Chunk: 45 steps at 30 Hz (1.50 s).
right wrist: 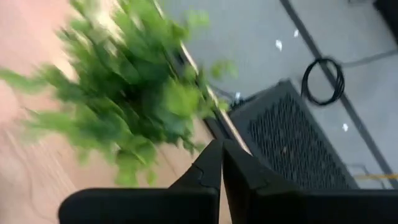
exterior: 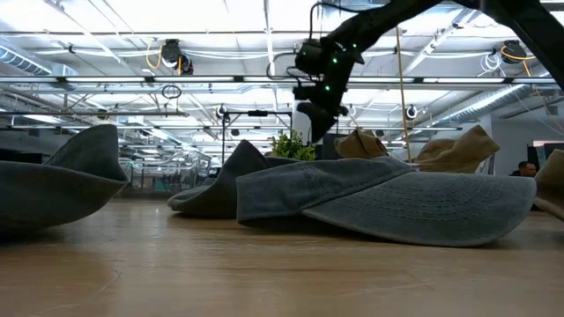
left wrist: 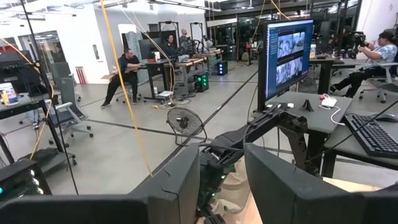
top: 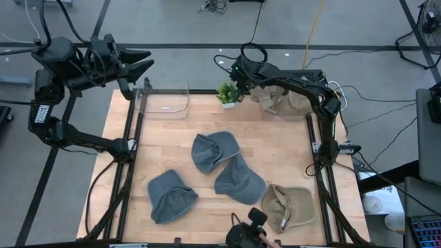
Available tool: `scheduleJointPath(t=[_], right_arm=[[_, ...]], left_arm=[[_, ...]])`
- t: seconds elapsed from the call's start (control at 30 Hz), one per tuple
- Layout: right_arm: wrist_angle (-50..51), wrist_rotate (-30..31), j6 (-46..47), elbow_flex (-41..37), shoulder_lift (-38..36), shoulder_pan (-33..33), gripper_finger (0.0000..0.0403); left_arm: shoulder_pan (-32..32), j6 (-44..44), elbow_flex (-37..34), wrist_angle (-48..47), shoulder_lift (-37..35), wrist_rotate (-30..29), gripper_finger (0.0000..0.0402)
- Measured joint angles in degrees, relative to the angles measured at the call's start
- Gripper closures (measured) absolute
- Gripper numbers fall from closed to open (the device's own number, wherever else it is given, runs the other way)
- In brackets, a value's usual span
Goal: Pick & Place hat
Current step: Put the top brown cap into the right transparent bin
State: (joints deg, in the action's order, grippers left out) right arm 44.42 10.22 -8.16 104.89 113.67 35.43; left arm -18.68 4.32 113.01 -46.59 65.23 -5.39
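Three blue-grey hats (top: 215, 150) (top: 239, 180) (top: 171, 196) lie on the wooden table, brims down. A tan hat (top: 289, 207) rests near the front right. More tan hats (top: 279, 102) are piled at the far right, under the right arm. My right gripper (top: 238, 84) is shut and slants down just above a small green plant (top: 227, 93) at the far edge, its fingers (right wrist: 221, 158) closed on nothing. My left gripper (top: 148, 60) hangs open, level and high, beyond the table's far left corner, holding nothing.
A clear plastic container (top: 165, 100) stands at the far left of the table, below the left gripper. Black frame rails (top: 127, 158) run along both sides. A camera mount (top: 248, 231) sits at the near edge. Bare wood lies between the hats and the container.
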Motion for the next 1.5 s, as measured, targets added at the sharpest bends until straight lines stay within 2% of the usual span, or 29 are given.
scheduleJointPath(t=[0.27, 0.53, 0.77, 1.0, 1.07, 1.17, 1.3, 1.5], right_arm=[[6.67, 0.34, 0.07, -4.44, 0.07, 2.46, 0.0403], [18.63, 7.49, 3.13, -4.44, -4.97, 2.59, 0.0403], [25.72, 7.72, 5.88, -4.44, -11.12, 3.26, 0.0403], [34.61, 7.91, 7.10, -4.44, -12.81, 6.40, 0.0403], [33.58, 7.64, 6.93, -4.46, -13.03, 7.26, 0.0403], [26.52, 7.12, 3.18, -4.46, -14.42, 7.24, 0.0403], [13.28, 3.09, -2.46, -4.44, -15.72, 4.63, 0.0403], [2.38, 3.32, -8.23, -4.33, -14.11, 0.43, 0.0403]], left_arm=[[0.00, 0.58, 0.00, 0.12, 0.00, -0.02, 0.0265], [0.00, 4.42, 0.00, 0.16, 0.00, -0.51, 0.0265], [0.00, 4.74, 0.00, 0.16, 0.00, -0.58, 0.0265], [0.00, 3.36, 0.00, 0.16, 0.00, -0.59, 0.0266], [0.00, 3.02, 0.00, 0.16, 0.00, -0.57, 0.0266], [0.00, 2.98, 0.00, 0.15, 0.00, -0.57, 0.0265], [0.02, 2.93, 0.00, 0.16, 0.00, -0.59, 0.0265], [0.00, 2.89, 0.00, 0.16, 0.00, -0.59, 0.0266]])
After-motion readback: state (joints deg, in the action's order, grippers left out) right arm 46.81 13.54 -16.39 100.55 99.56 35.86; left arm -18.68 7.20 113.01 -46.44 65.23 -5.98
